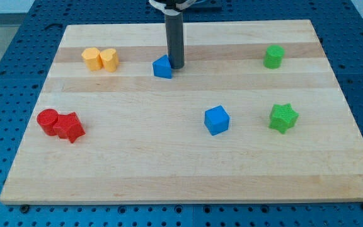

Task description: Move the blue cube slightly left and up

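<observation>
The blue cube (pixel 217 120) lies on the wooden board right of centre, in the view's lower half. My tip (pixel 176 67) stands near the view's top centre, well up and left of the blue cube. It is right beside, or touching, the right side of a smaller blue wedge-like block (pixel 162 67).
Two yellow blocks (pixel 100 59) sit together at the upper left. A red cylinder (pixel 47 120) and a red star-like block (pixel 69 127) sit together at the lower left. A green block (pixel 273 57) is at the upper right, a green star (pixel 283 117) right of the blue cube.
</observation>
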Available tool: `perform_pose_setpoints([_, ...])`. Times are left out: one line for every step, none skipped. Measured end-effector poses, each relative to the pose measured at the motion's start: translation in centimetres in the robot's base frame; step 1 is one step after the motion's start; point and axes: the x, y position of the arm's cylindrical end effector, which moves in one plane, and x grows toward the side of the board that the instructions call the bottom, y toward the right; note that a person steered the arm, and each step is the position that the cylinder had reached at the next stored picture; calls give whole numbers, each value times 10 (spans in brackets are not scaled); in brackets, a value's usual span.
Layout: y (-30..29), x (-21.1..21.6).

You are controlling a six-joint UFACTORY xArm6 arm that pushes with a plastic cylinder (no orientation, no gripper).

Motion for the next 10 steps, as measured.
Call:
perform_pose_setpoints([34, 9])
perform_pose_setpoints([73, 49])
perform_pose_setpoints([88, 93])
perform_pose_setpoints([101, 127])
perform_pose_setpoints([98, 159])
perform_pose_setpoints([74, 170])
perform_pose_setpoints([50, 167])
perform_pose_setpoints([58, 193])
perform_pose_setpoints([45, 200])
perform_pose_setpoints([34, 158])
